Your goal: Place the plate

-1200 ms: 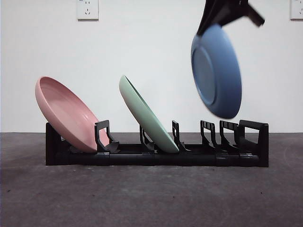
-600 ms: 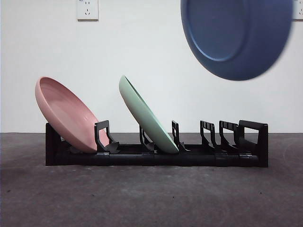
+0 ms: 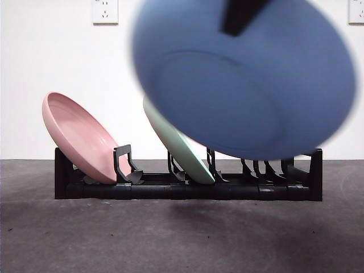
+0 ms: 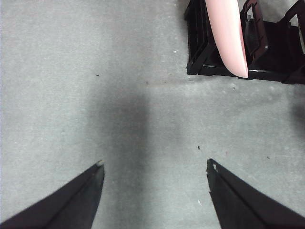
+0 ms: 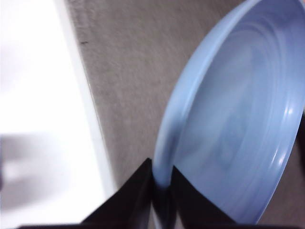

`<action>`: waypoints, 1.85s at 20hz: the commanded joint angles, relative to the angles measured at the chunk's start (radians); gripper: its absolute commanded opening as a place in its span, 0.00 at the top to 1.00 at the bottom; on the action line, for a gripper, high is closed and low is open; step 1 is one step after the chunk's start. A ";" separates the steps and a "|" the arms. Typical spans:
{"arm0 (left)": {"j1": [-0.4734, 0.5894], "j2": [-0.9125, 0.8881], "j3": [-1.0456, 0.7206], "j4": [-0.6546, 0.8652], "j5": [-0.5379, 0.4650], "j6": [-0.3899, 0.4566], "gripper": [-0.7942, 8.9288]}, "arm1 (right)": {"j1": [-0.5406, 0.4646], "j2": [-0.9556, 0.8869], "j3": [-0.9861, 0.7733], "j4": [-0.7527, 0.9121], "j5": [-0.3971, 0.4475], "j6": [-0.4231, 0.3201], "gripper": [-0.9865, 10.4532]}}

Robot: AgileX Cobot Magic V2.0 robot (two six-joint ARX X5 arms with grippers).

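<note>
Right hand [image 5: 161, 183]: clamped on round blue plastic plate [image 3: 244, 79] rim, held aloft, upper right of frame, moving away from rack | black slotted rack [image 3: 187, 185]: lower centre, pink plate [image 3: 79, 136], green plate [image 3: 173, 142] leaning | left hand [image 4: 155, 167]: open, idle over grey surface [image 4: 71, 71].

Probably a lab bench, bare white wall [image 3: 57, 68], wall socket [image 3: 105, 11], grey tabletop [image 3: 114, 233]

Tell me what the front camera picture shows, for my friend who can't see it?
A big blurry blue plate hangs in the air, held at its top rim by the right gripper. Behind it, a black rack holds a pink plate and a green plate, both leaning.
</note>
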 commanded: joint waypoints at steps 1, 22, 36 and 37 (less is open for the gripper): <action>0.000 0.004 0.019 0.011 0.002 -0.002 0.56 | 0.054 0.077 0.013 0.038 0.040 -0.068 0.91; 0.000 0.004 0.019 0.009 0.002 -0.002 0.56 | -0.007 0.480 0.013 0.146 0.136 -0.113 0.86; 0.000 0.004 0.019 0.008 0.002 -0.020 0.56 | -0.050 0.296 0.044 0.107 -0.059 0.031 0.64; 0.000 0.004 0.019 0.008 0.005 -0.037 0.56 | -0.070 0.253 0.044 0.098 -0.059 0.053 0.65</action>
